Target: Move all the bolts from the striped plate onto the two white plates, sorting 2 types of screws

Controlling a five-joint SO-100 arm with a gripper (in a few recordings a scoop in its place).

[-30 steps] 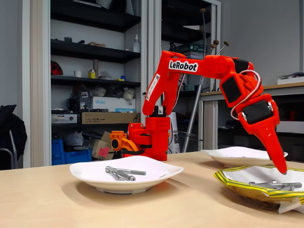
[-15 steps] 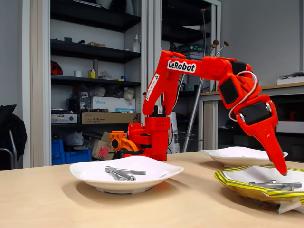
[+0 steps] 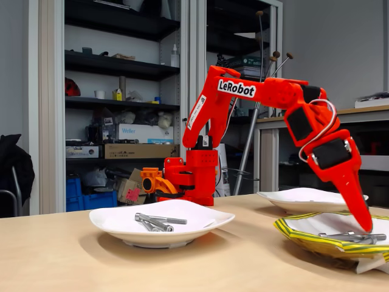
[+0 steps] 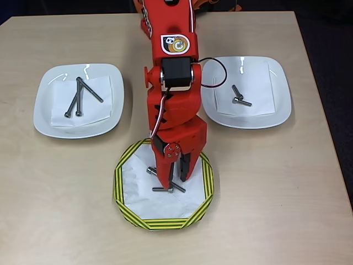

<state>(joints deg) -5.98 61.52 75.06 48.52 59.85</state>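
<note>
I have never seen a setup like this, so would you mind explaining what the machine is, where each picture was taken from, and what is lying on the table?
The red machine is a small robot arm bolted at the far edge of a wooden table. One picture comes from a fixed camera at table height, the other from a camera looking straight down.

Three plates lie on the table. In the overhead view, the left white plate holds three long bolts, and the right white plate holds two short bolts. The striped plate in front still has a few bolts left.

The gripper reaches down into the striped plate among those bolts. Its jaws look slightly parted, but I cannot tell whether they hold anything yet.
</note>
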